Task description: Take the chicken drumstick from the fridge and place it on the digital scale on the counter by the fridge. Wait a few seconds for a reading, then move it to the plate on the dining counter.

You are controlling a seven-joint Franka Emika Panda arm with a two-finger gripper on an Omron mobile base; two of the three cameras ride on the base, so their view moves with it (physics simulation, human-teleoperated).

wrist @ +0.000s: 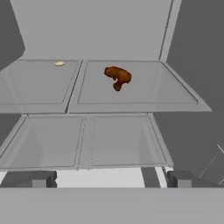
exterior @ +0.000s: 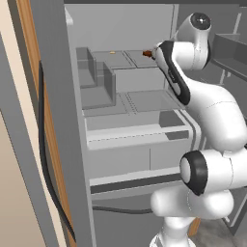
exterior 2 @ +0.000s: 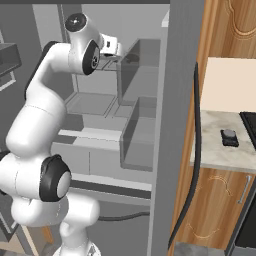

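The fridge (exterior: 62, 116) stands open with my arm reaching in at upper-shelf height. The chicken drumstick (wrist: 118, 77), a small curled reddish-brown piece, lies on the right half of the upper shelf (wrist: 170, 94); the chicken drumstick (exterior: 146, 53) peeks out beside my arm. My gripper (wrist: 111, 179) is open, empty, and well short of it, its fingertips (wrist: 41, 178) wide apart. The digital scale (exterior 2: 229, 137) lies bare on the short counter (exterior 2: 212, 150) right of the fridge. The plate and the dining counter are out of view.
A tiny pale item (wrist: 59, 64) lies on the left half of the same shelf. A lower shelf (wrist: 118, 140) sits below. Clear door bins (exterior 2: 142, 75) line the fridge's right side. A dark cooktop edge (exterior 2: 249, 127) borders the counter.
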